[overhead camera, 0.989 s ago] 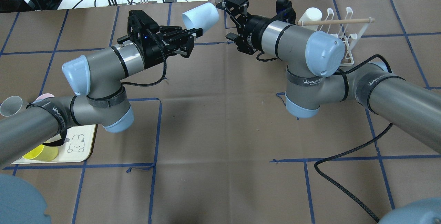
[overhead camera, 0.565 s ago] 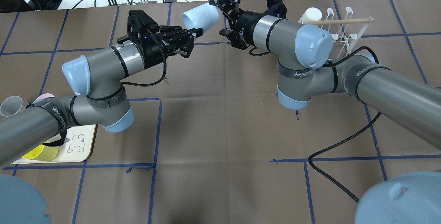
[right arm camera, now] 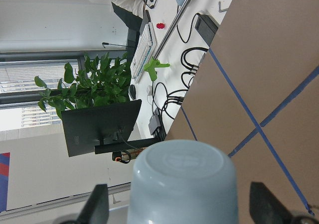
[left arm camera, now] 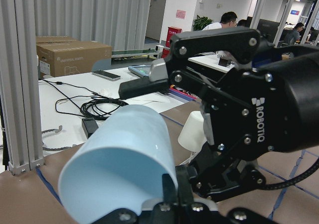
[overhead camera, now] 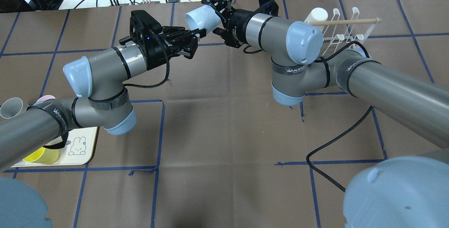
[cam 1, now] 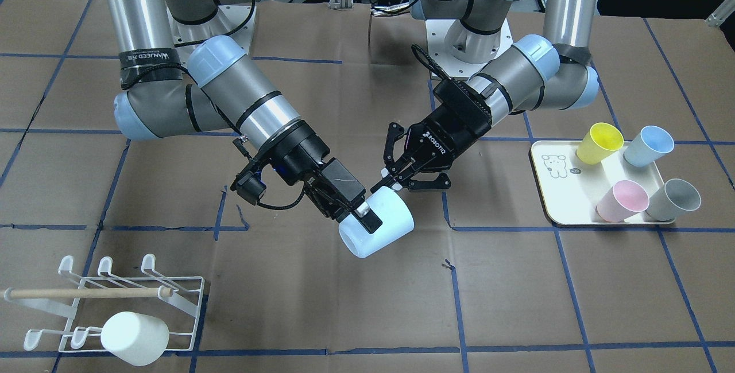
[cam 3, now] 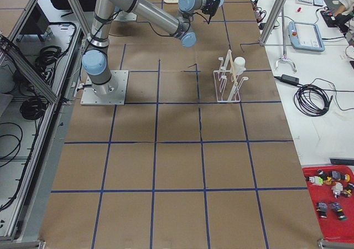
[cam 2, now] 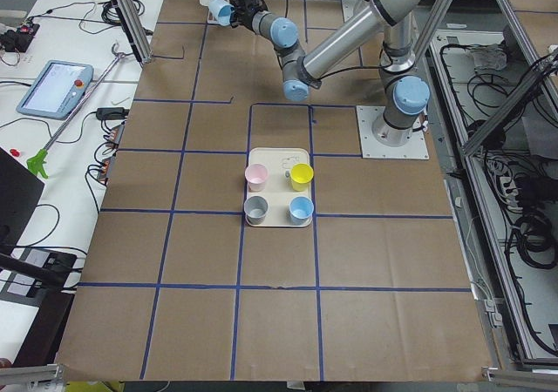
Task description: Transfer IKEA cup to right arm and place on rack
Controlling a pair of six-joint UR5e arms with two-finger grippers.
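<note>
A light-blue IKEA cup [overhead camera: 205, 17] lies on its side in the air, also seen in the front view [cam 1: 379, 229]. My left gripper [overhead camera: 197, 33] is shut on its rim, with the open mouth close in the left wrist view [left arm camera: 119, 169]. My right gripper [overhead camera: 216, 17] is open and straddles the cup's closed base. In the right wrist view the base [right arm camera: 182, 184] sits between the two fingers with a gap on each side. The white wire rack [overhead camera: 345, 35] with its wooden dowel stands behind the right arm's wrist.
A white cup [cam 1: 135, 338] hangs on the rack [cam 1: 115, 298]. A cream tray [cam 1: 551, 189] on my left side holds yellow [cam 1: 600, 142], blue [cam 1: 649, 144], pink [cam 1: 623, 201] and grey [cam 1: 674, 201] cups. A black cable [overhead camera: 336, 143] loops under the right arm.
The right arm has swung left toward the cup, and its open gripper has gone from beside the cup to around its base. The left arm and cup have stayed still.
</note>
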